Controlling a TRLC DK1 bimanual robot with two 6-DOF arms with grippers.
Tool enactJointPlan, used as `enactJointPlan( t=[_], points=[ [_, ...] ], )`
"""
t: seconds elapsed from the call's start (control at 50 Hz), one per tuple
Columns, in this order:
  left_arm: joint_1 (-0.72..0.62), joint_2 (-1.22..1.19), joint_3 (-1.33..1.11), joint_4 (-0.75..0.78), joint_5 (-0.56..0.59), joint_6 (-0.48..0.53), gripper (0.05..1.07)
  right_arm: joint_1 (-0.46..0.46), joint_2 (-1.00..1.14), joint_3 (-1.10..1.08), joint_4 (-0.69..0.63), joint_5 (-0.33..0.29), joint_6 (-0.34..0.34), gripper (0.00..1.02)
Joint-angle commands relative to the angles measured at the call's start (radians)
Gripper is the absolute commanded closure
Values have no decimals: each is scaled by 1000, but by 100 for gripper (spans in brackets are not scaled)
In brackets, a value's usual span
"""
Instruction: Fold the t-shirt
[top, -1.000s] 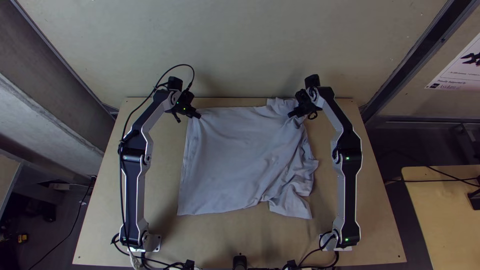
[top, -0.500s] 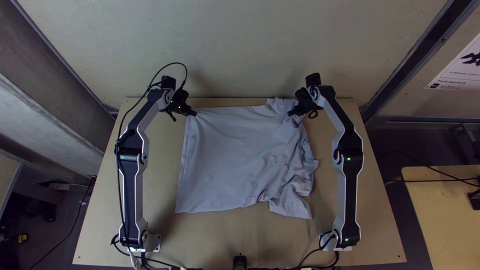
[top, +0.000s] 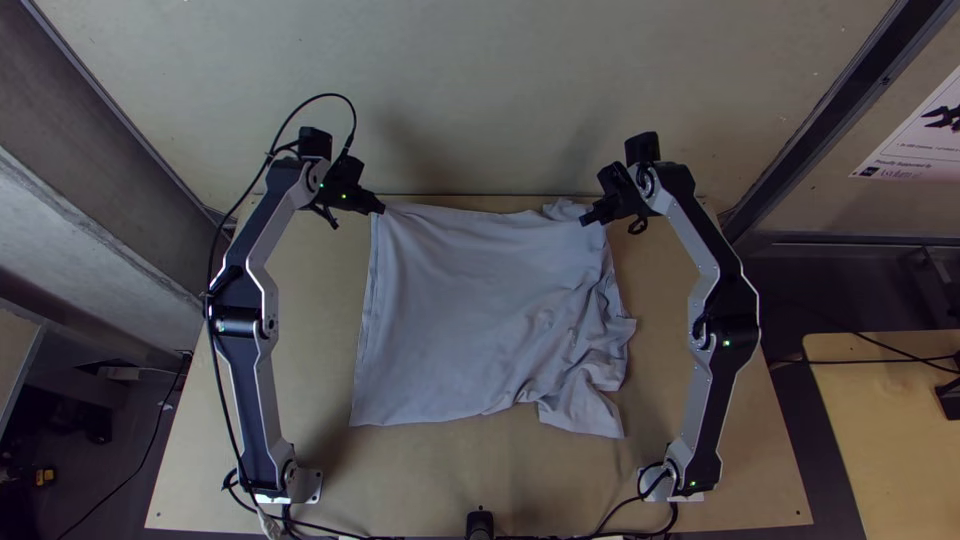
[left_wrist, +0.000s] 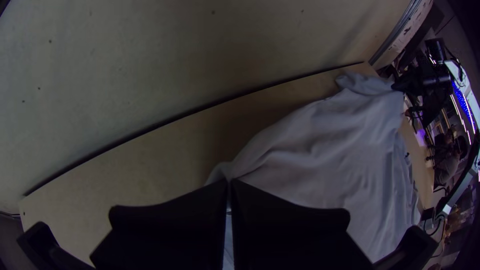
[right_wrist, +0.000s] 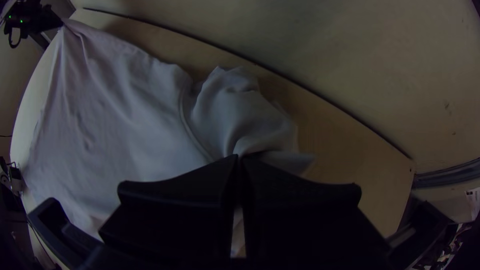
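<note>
Top view, Trainee: What has changed?

Instructor: Left pincer (top: 379, 209) and right pincer (top: 587, 219) have risen above the surface, lifting the upper edge of the t-shirt (top: 460, 310) with them. The near hem has not moved.

Trainee: Grip status?

Instructor: Left: pinching a far corner. Right: pinching gathered cloth at the opposite end. The t-shirt lies mostly spread between them, bunched on the right pincer's side.

Trainee: Task implication?

Instructor: Probably lifting and tensioning before a fold. Verify both holds; cloth may slip.
</note>
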Motion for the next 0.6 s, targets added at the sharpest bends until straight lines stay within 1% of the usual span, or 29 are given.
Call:
enactJointPlan(
  t=[0.0, 0.58],
  points=[
    [-2, -48, -42, -31, 16, -14, 104, 8, -61, -82, 16, -10, -4, 100],
    [2, -275, -251, -34, 44, 3, 104, 60, -277, -223, 39, -23, -6, 100]
  ],
)
